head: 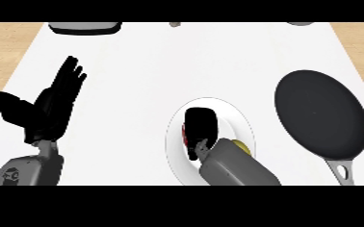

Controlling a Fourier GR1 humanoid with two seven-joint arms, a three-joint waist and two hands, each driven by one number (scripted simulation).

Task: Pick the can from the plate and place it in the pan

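Over plate (238, 113): R robot hand (201, 125) curled around can (184, 135). L robot hand (53, 101) resting open, desk (177, 62) left. Pan (320, 115) right of plate.

Right hand (200, 127) over the can (185, 135) on plate (241, 120), pan (318, 114) right, left hand (57, 101) resting

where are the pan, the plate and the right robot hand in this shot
pan (316, 113), head view, on the middle of its dark inner surface
plate (238, 113), head view, on its bare white rim at the upper right
right robot hand (201, 125), head view, on the back of the hand over the plate
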